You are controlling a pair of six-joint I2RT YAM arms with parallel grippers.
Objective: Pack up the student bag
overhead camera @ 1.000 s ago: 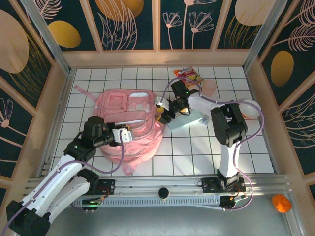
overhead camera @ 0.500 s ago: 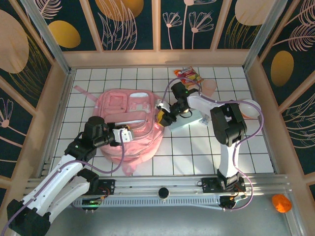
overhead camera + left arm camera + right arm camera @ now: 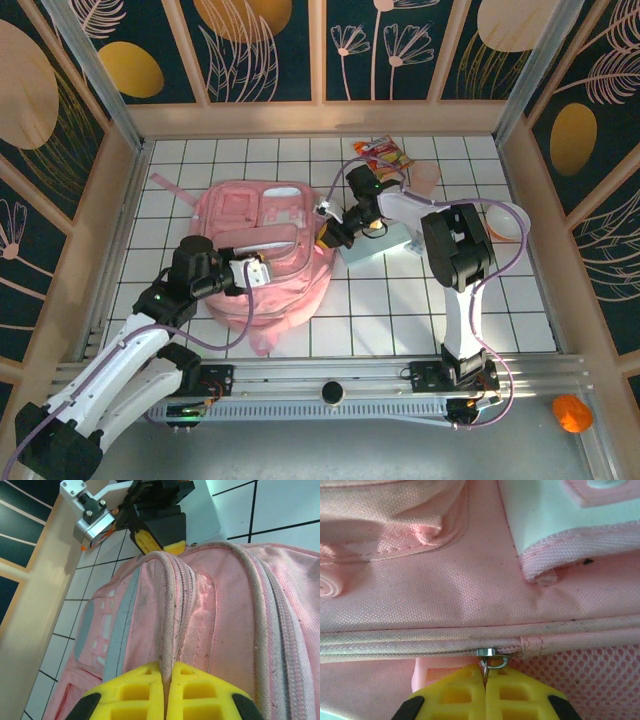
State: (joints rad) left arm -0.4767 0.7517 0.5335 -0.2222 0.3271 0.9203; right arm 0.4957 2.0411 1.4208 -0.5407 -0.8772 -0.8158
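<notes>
The student bag (image 3: pixel 262 248), a large pink backpack, lies flat on the white tiled floor left of centre. My left gripper (image 3: pixel 256 272) is at its near side, shut on a raised fold of the zip seam (image 3: pixel 170 630); the yellow fingertips (image 3: pixel 192 685) pinch the fabric between them. My right gripper (image 3: pixel 325 236) is at the bag's right edge, shut on the small metal zipper pull (image 3: pixel 492 658), with its fingertips (image 3: pixel 465 690) closed together just below the seam. In the left wrist view the right gripper (image 3: pixel 158 539) faces me across the bag (image 3: pixel 225 610).
A pale blue-green flat box (image 3: pixel 384 244) lies under the right arm beside the bag. A colourful snack packet (image 3: pixel 383 153) and a pinkish round item (image 3: pixel 428 176) sit at the back. A pink bowl (image 3: pixel 508 222) rests by the right wall. Wooden walls enclose the floor.
The right gripper has closed on the zipper pull at the bag's right edge and shifted slightly left. The left gripper keeps its hold on the seam.
</notes>
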